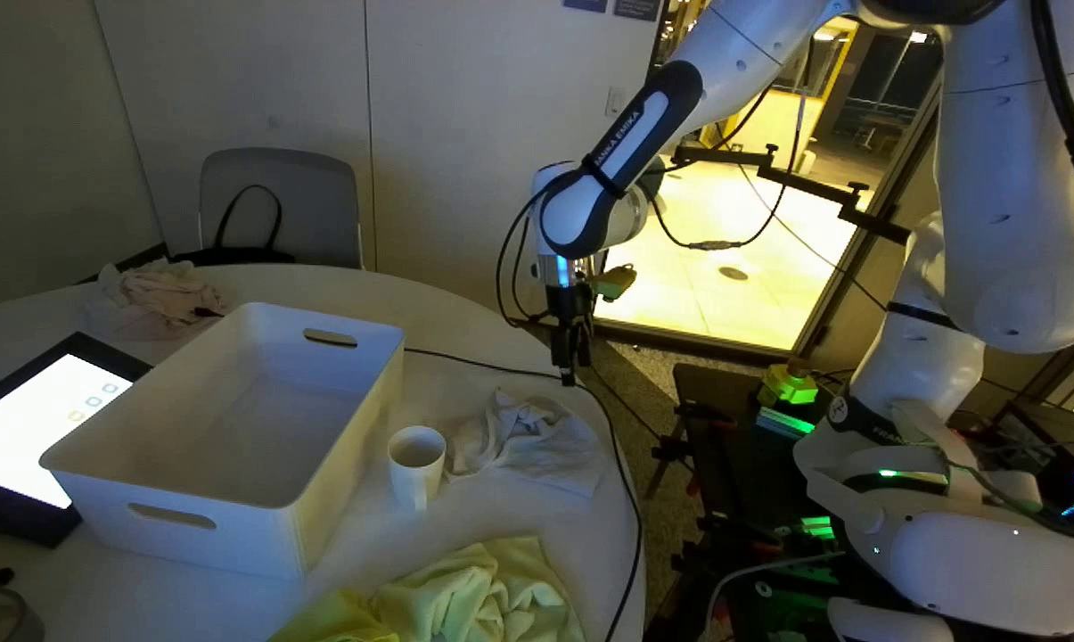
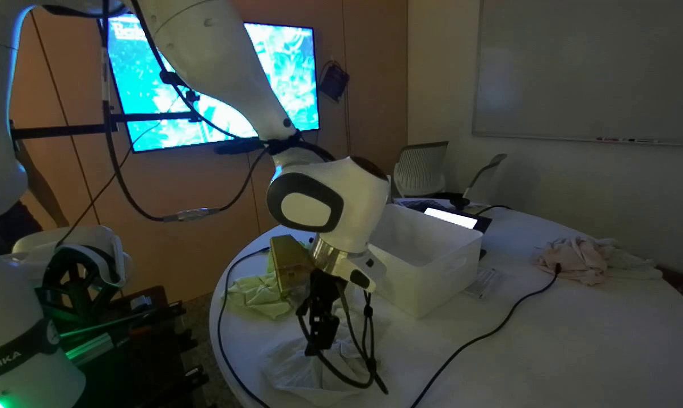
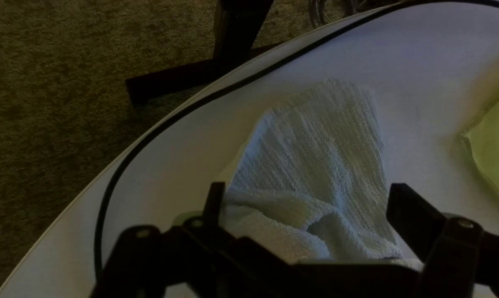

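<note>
On the table (image 2: 573,351): white bin (image 1: 242,538), crumpled off-white cloth (image 3: 315,165) lying loose outside it under the gripper (image 3: 307,194), jaws wide and holding nothing, mug (image 1: 416,470) just beside the cloth; nothing lifted, so grasp looks not yet made.

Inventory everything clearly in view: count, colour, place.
Table: 1, white, foreground
Bin: 1, white, on table
Mug: 1, white, beside bin
Grey cloth: 1, greyish, beside mug
Yellow cloth: 1 heap, yellowish, on table
Pinkish cloth: 1 heap, pinkish, on table
Display: 1, black, beside bin
Cable: count unclear, black, on table
Chairs: 2 or more, grey, beyond table
Bag: 1, black, at chair
Wall screen: 1, bluish, background
Whiteboard: 1, white, background
Arm: 1, white, over table
Gripper: 1, black, open over grey cloth
</note>
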